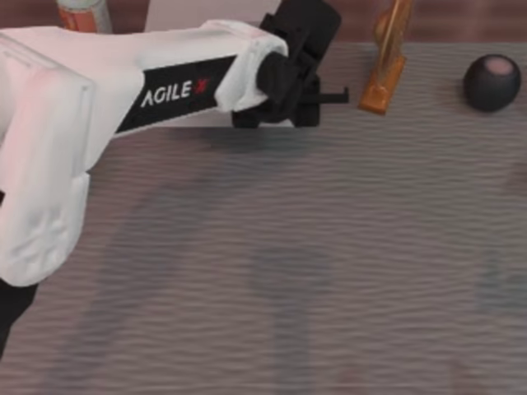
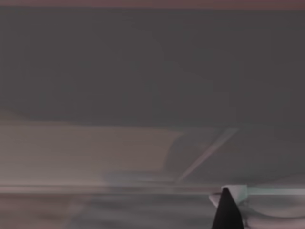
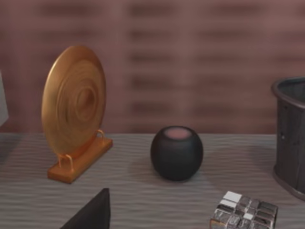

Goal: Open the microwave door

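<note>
Two arms, only one at work. Far left at the table's back edge, an orange can [image 1: 82, 12], well clear of the job. Next, the white left arm [image 1: 123, 90], stretched from the left side across to the back middle, presumably to bring its claw against the front of the oven. Left gripper [image 1: 309, 86] at the end of that reach, black, pointing toward the right; whether wide, narrow or clamped on anything, cannot tell. Just behind it, a pale slab at the top edge, most likely the microwave [image 1: 193, 12], largely cut off by the frame and hidden by the arm. Seen from the left wrist, a flat grey expanse very close up, probably the microwave door [image 2: 152, 71]; a small pale piece [image 2: 234, 192] beside the gripper's dark tip, perhaps the handle, not certain. No clear gap at the door, so judged not yet swung open. Further right, a golden disc on a stand [image 1: 387, 66], then a black ball [image 1: 492, 82], both apart from the oven and mere clutter. Right gripper [image 3: 90, 214] out of the top view, idle, facing disc and ball; opening cannot be told. Near it, a silvery cube [image 3: 245, 212] and a dark bucket [image 3: 290, 133].
</note>
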